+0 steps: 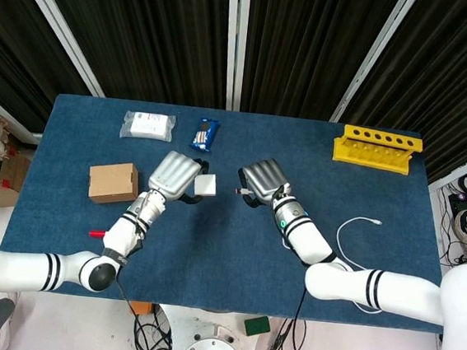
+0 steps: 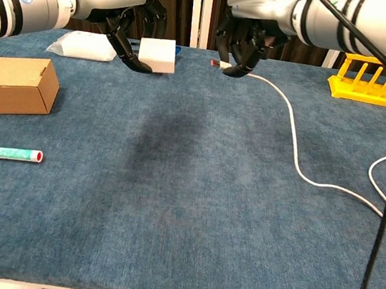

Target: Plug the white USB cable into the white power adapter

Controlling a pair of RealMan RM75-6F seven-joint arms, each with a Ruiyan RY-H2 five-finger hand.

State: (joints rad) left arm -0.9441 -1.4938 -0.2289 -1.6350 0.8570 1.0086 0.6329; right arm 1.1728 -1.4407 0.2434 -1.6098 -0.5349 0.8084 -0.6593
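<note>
My left hand [image 1: 176,175] [image 2: 129,13] holds the white power adapter [image 1: 206,186] [image 2: 157,55] above the blue table, left of centre. My right hand [image 1: 264,180] [image 2: 250,34] pinches the plug end of the white USB cable [image 2: 219,64] [image 1: 239,192], with the plug tip pointing left toward the adapter. A short gap separates plug and adapter. The cable [image 2: 299,158] trails from the right hand across the table to the right, ending in a loop [image 1: 356,233] near the right edge.
A cardboard box [image 1: 113,182] [image 2: 11,84] sits at the left. A red-capped marker [image 2: 1,153] lies near the front left. At the back lie a white packet [image 1: 148,125], a blue packet [image 1: 205,134] and a yellow rack [image 1: 377,148] [image 2: 381,88].
</note>
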